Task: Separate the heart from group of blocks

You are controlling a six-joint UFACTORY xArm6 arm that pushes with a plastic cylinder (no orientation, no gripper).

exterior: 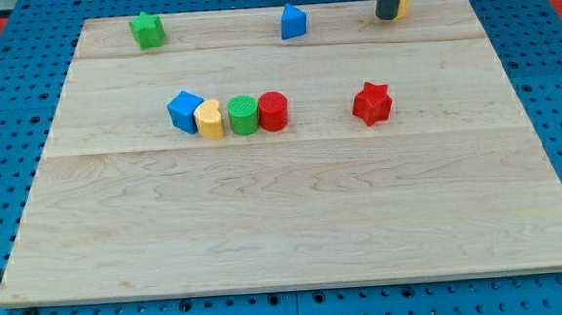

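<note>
A row of touching blocks sits left of the board's middle: a blue cube (184, 111), a yellow heart (210, 120), a green cylinder (243, 115) and a red cylinder (272, 110). The heart lies between the blue cube and the green cylinder. My tip (387, 18) is at the view's top right, far from this row. It stands against a small yellow block (404, 0) that it partly hides.
A red star (373, 103) lies alone right of the row. A green star (146, 30) is at the top left and a blue block (293, 22) at the top middle. The wooden board (296, 235) rests on a blue perforated surface.
</note>
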